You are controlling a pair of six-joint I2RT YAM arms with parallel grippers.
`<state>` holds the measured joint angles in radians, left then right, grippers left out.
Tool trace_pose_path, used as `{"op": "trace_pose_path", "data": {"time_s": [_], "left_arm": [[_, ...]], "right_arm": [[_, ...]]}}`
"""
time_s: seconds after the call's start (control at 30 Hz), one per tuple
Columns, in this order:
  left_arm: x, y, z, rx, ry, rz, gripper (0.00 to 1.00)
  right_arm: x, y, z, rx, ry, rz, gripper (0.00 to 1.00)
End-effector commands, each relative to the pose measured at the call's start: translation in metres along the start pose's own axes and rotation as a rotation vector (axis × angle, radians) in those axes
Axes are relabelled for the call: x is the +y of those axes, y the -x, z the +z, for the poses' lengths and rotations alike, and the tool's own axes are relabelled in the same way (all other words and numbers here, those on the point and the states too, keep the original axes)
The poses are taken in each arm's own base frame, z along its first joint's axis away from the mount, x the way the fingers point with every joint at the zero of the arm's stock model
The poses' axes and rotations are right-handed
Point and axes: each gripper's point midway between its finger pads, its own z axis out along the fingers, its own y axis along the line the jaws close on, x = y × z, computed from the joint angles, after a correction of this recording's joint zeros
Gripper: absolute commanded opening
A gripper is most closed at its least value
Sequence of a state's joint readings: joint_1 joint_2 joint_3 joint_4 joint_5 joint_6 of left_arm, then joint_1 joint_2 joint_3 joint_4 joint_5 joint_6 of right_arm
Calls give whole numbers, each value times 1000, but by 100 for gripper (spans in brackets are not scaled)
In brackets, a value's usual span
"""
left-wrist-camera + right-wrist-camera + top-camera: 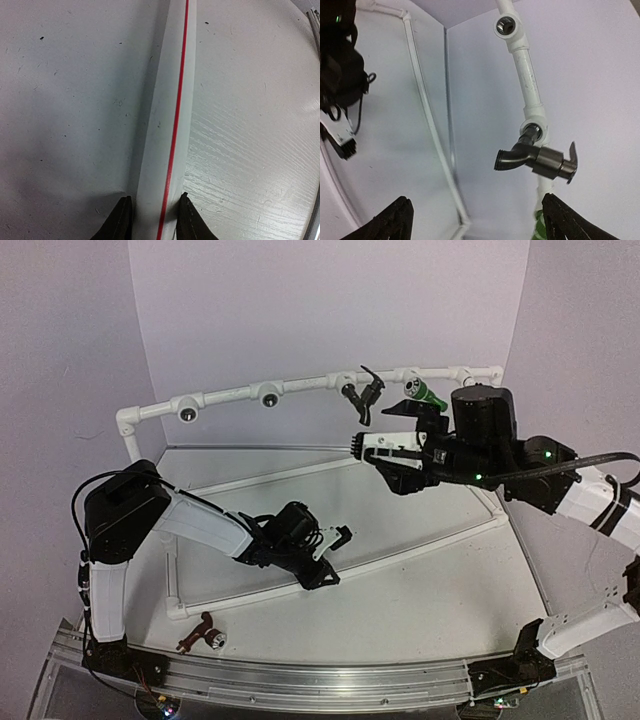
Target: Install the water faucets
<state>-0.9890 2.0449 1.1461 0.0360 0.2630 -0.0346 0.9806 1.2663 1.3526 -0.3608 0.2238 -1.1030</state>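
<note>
Steel-grey barrel, angled dark spout with a round mouth and a stubby flat lever on the black faucet (536, 159); threaded stem seated in a round socket of the white pipe frame (225, 398), up on its raised back rail, spout hanging downward in the overhead view. Next along that rail to the right, just beside it, the green faucet (428, 395), bright green body slanting down from its own socket. Loose on the counter (420, 590) at the near left, outside the frame and well apart from the other two, the reddish-brown faucet (197, 632), lying on its side with a silvery round mouth at its right end.

Counted: three faucets, one of each colour, two on the rail and one on the counter. Further left on the rail, two open sockets (269, 397). Two arms, two hands.

Spread wide and holding nothing, the right hand (480, 225), facing the black faucet from short of it, not touching. Closed narrow on the lower pipe (170, 100), white with a red stripe, the left hand (152, 222), fingertips (120, 222) pressed against both sides.
</note>
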Motion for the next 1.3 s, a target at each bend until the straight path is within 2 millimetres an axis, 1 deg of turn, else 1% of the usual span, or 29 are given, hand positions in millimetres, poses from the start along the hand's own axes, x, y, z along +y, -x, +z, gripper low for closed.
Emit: {"op": "trace_pose_path", "data": {"time_s": [0.0,0.07,0.1,0.17,0.23,0.27,0.3,0.4,0.43,0.53,0.67,0.87,1.0,1.07,1.23,1.27], "left_arm": [[3,-147,13,458,37,-219,6],[3,-147,13,457,34,-219,6],[3,-147,13,457,32,-220,6],[2,-147,13,458,29,-220,6],[1,-147,13,458,26,-220,6],[1,-147,13,458,25,-220,6],[1,-146,13,456,24,-220,6],[1,-146,13,456,24,-220,6],[1,-147,12,457,24,-220,7],[2,-147,12,456,26,-220,7],[2,-146,11,455,27,-220,6],[1,-146,11,455,25,-220,7],[1,-146,11,455,26,-220,7],[1,-146,11,455,26,-220,7],[1,-147,11,458,25,-221,7],[1,-148,12,459,24,-222,6]], "right_arm": [[-38,13,-5,-4,-174,-481,90],[-40,16,3,7,-195,-594,90],[-39,15,11,32,-201,-639,90],[-48,16,20,74,-230,-699,90],[-59,20,25,84,-264,-692,90],[-63,16,28,104,-269,-695,89],[-63,14,32,112,-264,-699,89],[-54,7,45,139,-215,-756,88],[-54,6,49,154,-211,-767,86],[-61,1,57,183,-210,-793,84],[-75,-9,65,226,-227,-807,81],[-72,-19,76,242,-213,-807,79],[-73,-16,82,235,-249,-778,74],[-73,-18,86,243,-267,-758,70],[-70,-25,96,287,-313,-713,55],[-72,-24,96,283,-337,-687,52]]}}
